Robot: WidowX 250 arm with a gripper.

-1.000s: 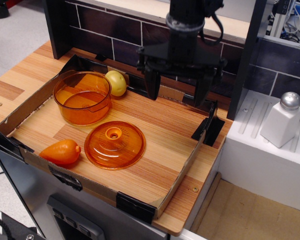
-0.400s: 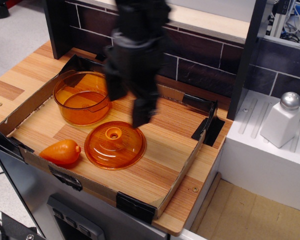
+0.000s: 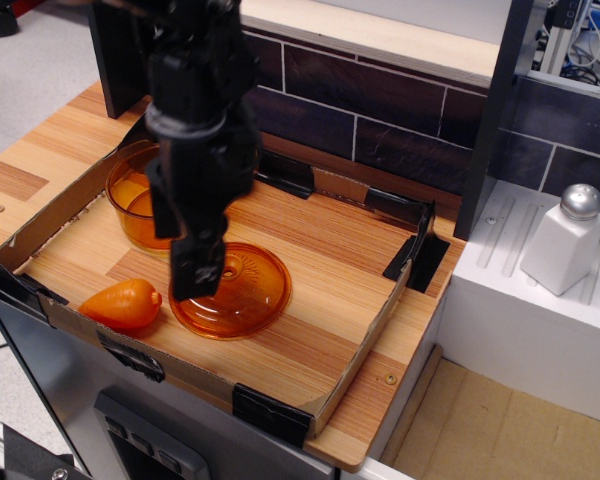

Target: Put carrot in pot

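At the left front of the shallow cardboard tray (image 3: 372, 330) on the wooden counter (image 3: 40, 150), the stubby orange plastic carrot (image 3: 122, 304) is seen lying on its side, untouched and well apart from any grip. Behind it, the round transparent amber pot (image 3: 132, 198) stands upright and, as far as can be seen, empty — much of it is hidden by the arm. Just right of the carrot, the black gripper (image 3: 192, 262) hangs over the left edge of the flat domed orange lid (image 3: 240, 290); nothing is held, but whether the jaws are spread or pressed together cannot be told from this angle. Farther right, a white salt shaker (image 3: 564, 240) stands on the pale ledge. The task is judged to be at its start — the carrot has yet to be grasped, lifted and set into the pot.
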